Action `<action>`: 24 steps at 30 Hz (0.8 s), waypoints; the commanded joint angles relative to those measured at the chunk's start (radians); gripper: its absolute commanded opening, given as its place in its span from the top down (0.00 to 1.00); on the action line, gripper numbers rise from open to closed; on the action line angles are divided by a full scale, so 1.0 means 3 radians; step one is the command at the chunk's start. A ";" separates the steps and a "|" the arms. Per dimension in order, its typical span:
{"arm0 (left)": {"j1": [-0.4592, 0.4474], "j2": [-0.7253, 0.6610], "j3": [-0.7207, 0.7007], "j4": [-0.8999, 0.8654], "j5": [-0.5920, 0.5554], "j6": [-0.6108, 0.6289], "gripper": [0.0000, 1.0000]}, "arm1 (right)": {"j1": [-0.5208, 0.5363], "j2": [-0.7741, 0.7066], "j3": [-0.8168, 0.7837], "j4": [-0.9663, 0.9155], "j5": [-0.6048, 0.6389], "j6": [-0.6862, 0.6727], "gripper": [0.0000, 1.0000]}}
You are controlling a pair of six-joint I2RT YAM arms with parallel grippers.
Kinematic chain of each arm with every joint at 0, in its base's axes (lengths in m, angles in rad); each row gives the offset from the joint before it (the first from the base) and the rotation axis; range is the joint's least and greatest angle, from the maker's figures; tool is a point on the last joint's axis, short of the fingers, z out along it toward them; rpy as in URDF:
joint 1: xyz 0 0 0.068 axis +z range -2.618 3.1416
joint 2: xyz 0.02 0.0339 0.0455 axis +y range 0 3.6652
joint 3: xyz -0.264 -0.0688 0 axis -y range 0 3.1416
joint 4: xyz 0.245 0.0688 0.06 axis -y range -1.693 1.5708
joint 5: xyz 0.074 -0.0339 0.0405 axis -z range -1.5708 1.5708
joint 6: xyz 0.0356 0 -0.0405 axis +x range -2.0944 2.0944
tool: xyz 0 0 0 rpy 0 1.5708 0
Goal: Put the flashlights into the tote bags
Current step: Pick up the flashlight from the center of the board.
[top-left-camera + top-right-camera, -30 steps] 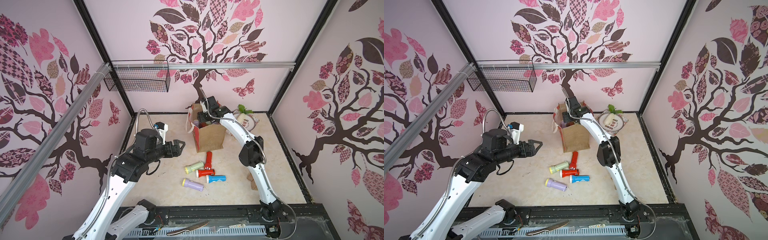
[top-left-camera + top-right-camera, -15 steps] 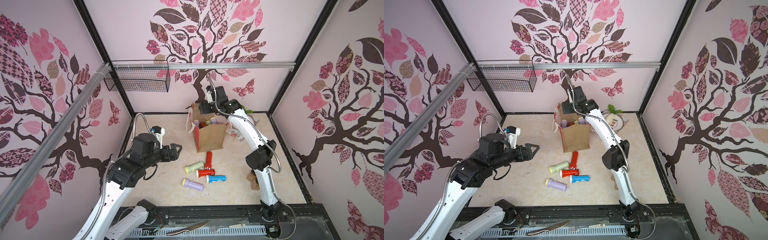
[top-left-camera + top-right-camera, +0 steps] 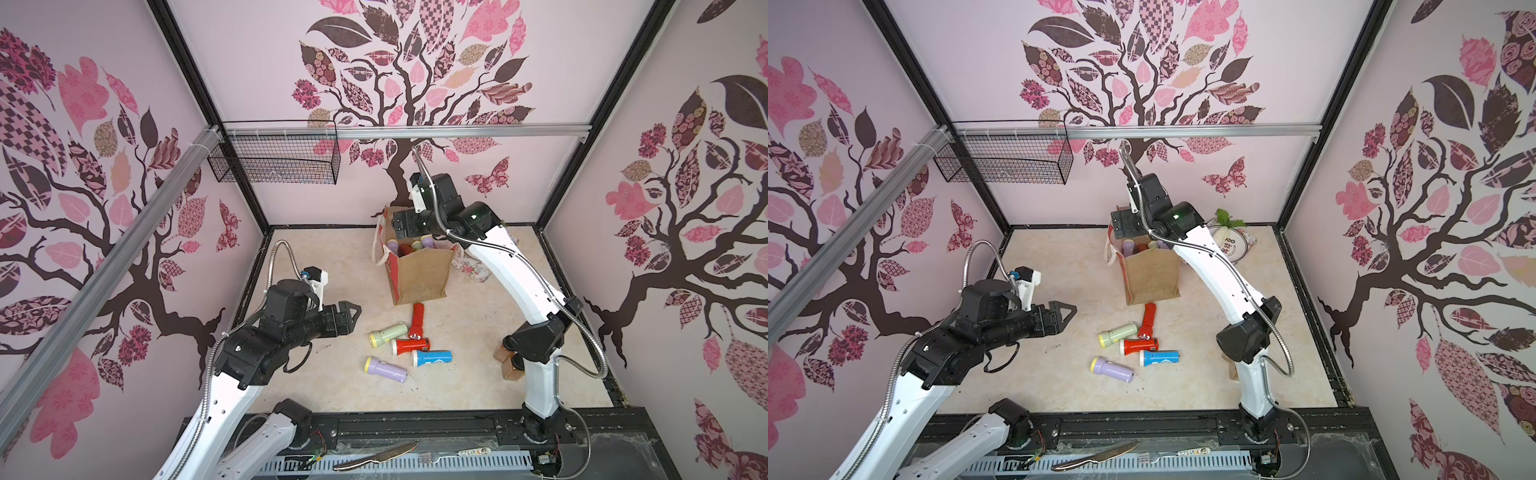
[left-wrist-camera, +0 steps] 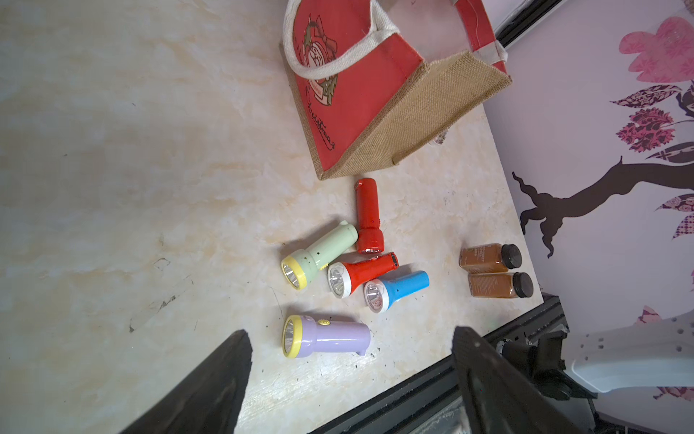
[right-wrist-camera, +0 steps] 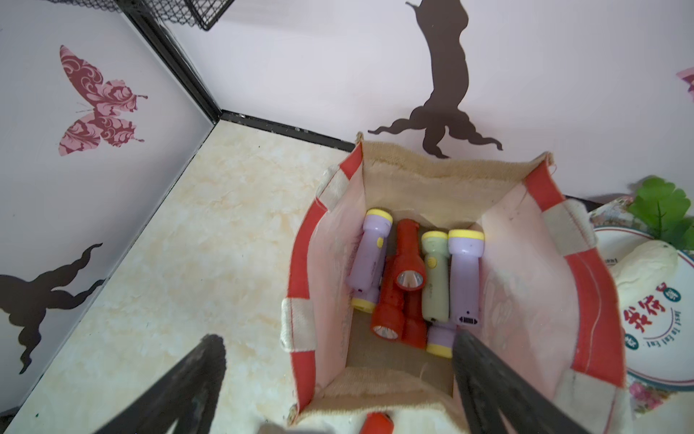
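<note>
Your right hand [image 5: 337,338] hangs wide open, empty, over the tote bag [image 3: 419,274], flashlights [image 5: 409,278] piled inside. Five loose flashlights [image 3: 409,345] lie on the desk [image 3: 324,266] at the bag's 6 o'clock; your left hand [image 3: 352,312], open, hovers at their 9 o'clock.

Tote bag [image 4: 338,112], red side panel: dark cursive script, "hristmas" legible. First letter sits by Santa drawing, unclear.
Plate [image 5: 661,349] just beside bag: large red Chinese characters, too skewed to read. Small dark Latin line under them, roughly "just ta tat", uncertain.
Brown jars [image 4: 484,257]: faint label print, too blurred to read.
</note>
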 commanded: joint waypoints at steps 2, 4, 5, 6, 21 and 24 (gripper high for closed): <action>0.0016 -0.0141 -0.0182 -0.0077 0.0126 -0.0043 0.13 | 0.0111 -0.0504 -0.0340 -0.0188 0.0207 0.0241 0.00; 0.0016 -0.0198 -0.0260 -0.0089 0.0149 -0.0063 0.13 | 0.0154 -0.0690 -0.0611 -0.0149 0.0246 0.0309 0.00; 0.0016 -0.0227 -0.0296 -0.0100 0.0154 -0.0077 0.13 | 0.0176 -0.0793 -0.0762 -0.0123 0.0257 0.0346 0.00; 0.0016 -0.0242 -0.0319 -0.0117 0.0155 -0.0090 0.13 | 0.0181 -0.0887 -0.0895 -0.0090 0.0250 0.0376 0.00; 0.0000 -0.0181 -0.0316 -0.0474 -0.0137 -0.0586 0.16 | 0.0186 -0.2355 -0.3084 0.0883 -0.0554 -0.0111 0.00; -0.0005 -0.0168 -0.0271 -0.0640 -0.0277 -0.0750 0.18 | 0.0189 -0.2627 -0.3401 0.1003 -0.0748 -0.0200 0.00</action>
